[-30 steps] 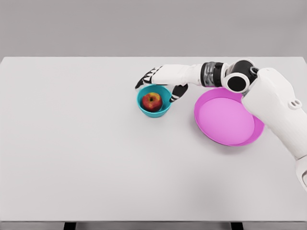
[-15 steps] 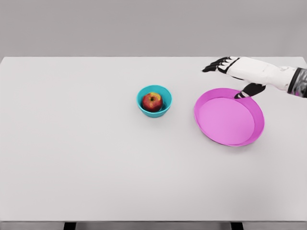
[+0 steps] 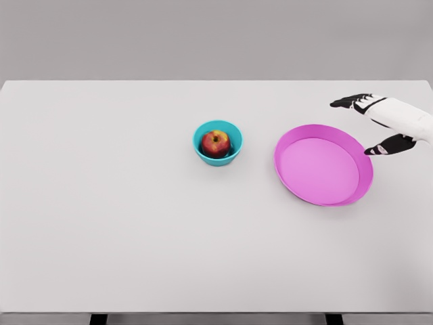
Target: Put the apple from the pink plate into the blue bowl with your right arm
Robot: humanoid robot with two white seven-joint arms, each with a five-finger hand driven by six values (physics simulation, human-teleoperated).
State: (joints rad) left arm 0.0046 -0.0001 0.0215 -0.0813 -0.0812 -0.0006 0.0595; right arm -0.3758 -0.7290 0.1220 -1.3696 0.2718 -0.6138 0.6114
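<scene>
- Head view: the small red-and-yellow apple (image 3: 216, 143) is seen resting inside the round teal-blue bowl (image 3: 231, 129), near the middle of the flat white table (image 3: 135, 223).
- The shallow round pink plate (image 3: 323, 166) is left bare, just to the right of the bowl and apart from it.
- The white right hand (image 3: 382, 125) with its dark fingertips (image 3: 344, 103) is now found at the far right edge, just beyond the plate's rim; half a second ago it was held over the plate's far side, and a second ago it was cupped around the bowl.
- Its fingers are spread and nothing is held in them.
- The left arm is not shown.
- With the apple delivered and the arm being drawn away, the task is judged complete.
</scene>
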